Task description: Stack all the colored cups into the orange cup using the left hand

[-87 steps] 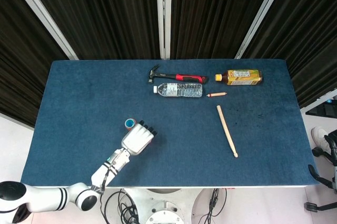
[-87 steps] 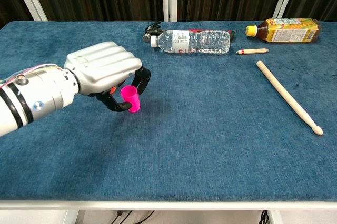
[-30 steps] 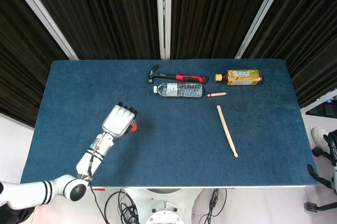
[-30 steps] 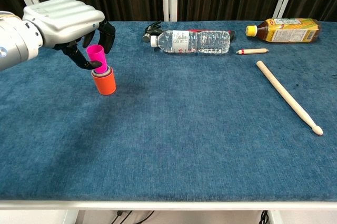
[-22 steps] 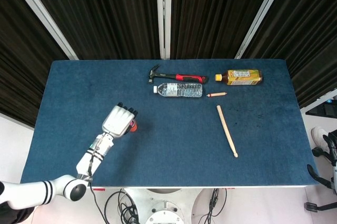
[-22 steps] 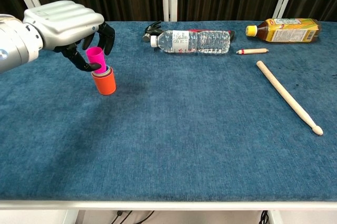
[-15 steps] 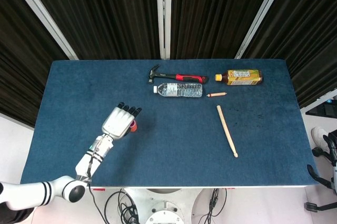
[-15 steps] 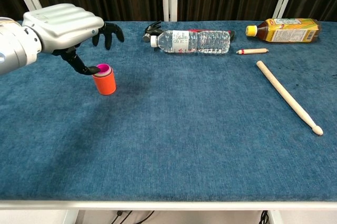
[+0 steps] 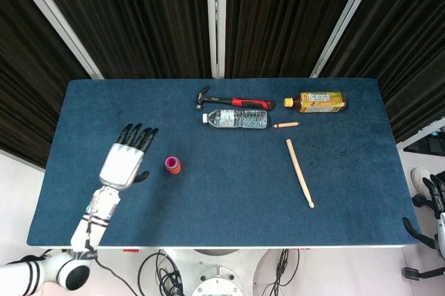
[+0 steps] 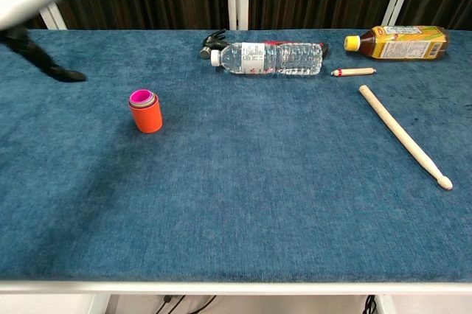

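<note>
the orange cup [image 10: 146, 116] stood upright on the blue table [image 10: 258, 196], left of centre, with the pink cup [image 10: 141, 97] nested inside it so that only the pink rim showed above the orange wall; a thin grey edge lay between the two rims in the chest view. from the head view the stack [image 9: 172, 165] appeared as a small pink-and-orange circle. the left hand [image 9: 125, 160] hovered to the left of the stack, apart from it, palm down, its dark fingers [image 9: 137, 135] spread and holding nothing. in the chest view only a blurred white edge and one dark finger [image 10: 40, 58] showed at the top left corner. the right hand was partly visible at the right edge of the head view. along the far side of the table lay a hammer [image 9: 229, 101], a clear water bottle [image 9: 236, 118] on its side just in front of it, a tea bottle [image 9: 316, 103] on its side further right, and a small wooden peg [image 9: 286, 124]. a drumstick [image 9: 300, 172] lay nearer, on the right half.
</note>
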